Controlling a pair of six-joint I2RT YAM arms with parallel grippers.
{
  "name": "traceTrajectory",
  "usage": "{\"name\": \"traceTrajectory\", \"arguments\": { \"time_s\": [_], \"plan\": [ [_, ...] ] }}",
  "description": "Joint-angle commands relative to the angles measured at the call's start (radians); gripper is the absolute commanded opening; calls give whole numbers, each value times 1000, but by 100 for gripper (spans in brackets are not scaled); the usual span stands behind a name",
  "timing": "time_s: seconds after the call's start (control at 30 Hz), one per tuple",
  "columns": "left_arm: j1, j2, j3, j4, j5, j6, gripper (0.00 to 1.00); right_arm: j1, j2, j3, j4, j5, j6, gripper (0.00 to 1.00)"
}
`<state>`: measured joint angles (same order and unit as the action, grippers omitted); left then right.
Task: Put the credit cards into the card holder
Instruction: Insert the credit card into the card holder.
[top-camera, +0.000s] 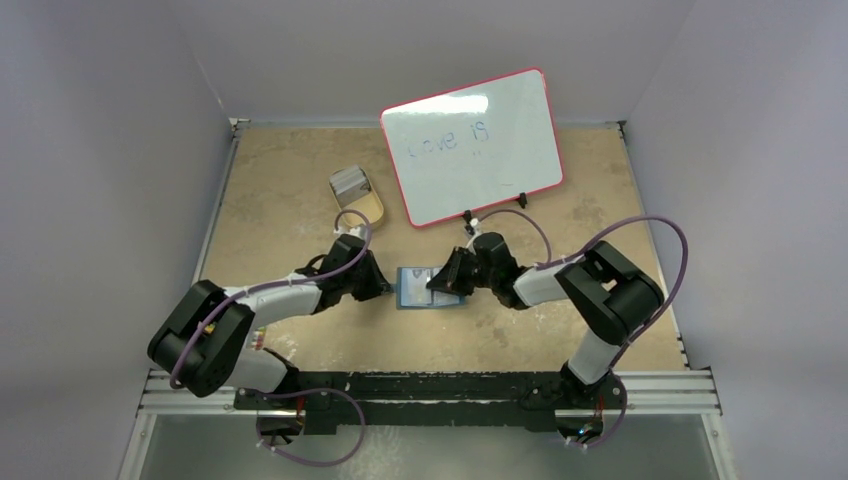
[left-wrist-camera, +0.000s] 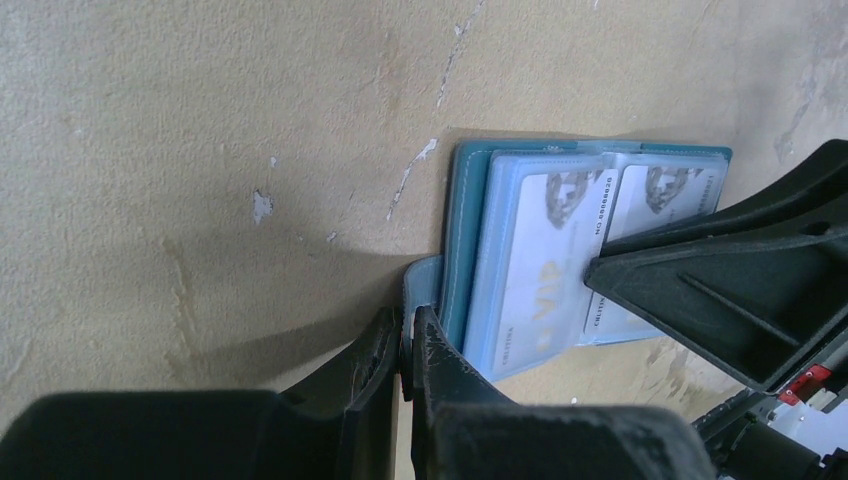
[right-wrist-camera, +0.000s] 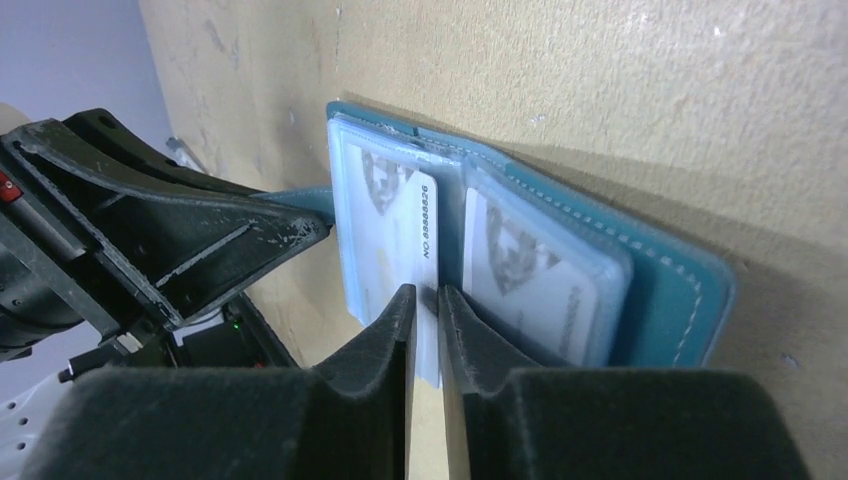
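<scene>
The teal card holder (top-camera: 418, 287) lies open on the table between both arms. Its clear sleeves hold two grey-silver credit cards (right-wrist-camera: 395, 215) (right-wrist-camera: 520, 265), also seen in the left wrist view (left-wrist-camera: 545, 250). My left gripper (left-wrist-camera: 408, 335) is shut on the holder's snap tab (left-wrist-camera: 425, 280) at its left edge. My right gripper (right-wrist-camera: 426, 295) stands over the right edge of the left-hand card. Its jaws are a narrow gap apart, and the card's corner shows through the gap. More cards (top-camera: 350, 180) sit stacked in the tan tray (top-camera: 372, 205).
A red-framed whiteboard (top-camera: 470, 145) stands propped at the back centre. The tan tray lies back left of the arms. The two grippers face each other closely across the holder, the right one's fingers (left-wrist-camera: 720, 290) filling the right of the left wrist view.
</scene>
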<state>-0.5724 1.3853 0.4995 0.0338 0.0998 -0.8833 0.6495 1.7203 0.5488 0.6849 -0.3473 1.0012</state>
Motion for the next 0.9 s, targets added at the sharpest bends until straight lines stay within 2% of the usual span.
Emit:
{"name": "traceTrajectory", "arguments": {
  "time_s": [0.0,0.2,0.3,0.4,0.57,0.87],
  "plan": [
    [-12,-13,-22,9,-23,-29,0,3,-122,35,-159,85,-68,22],
    [-12,-29,-29,24,-23,-50,0,2,-247,66,-360,186,-141,42],
    [-14,-51,-38,35,-22,-72,0,2,-306,71,-436,270,-145,48],
    [-15,-69,-41,42,-25,-78,7,3,-354,83,-506,310,-150,50],
    [-15,-86,-44,41,-28,-76,12,2,-386,82,-544,324,-157,51],
    [-15,-86,-47,36,-31,-70,12,3,-336,73,-483,293,-163,51]
  ]
}}
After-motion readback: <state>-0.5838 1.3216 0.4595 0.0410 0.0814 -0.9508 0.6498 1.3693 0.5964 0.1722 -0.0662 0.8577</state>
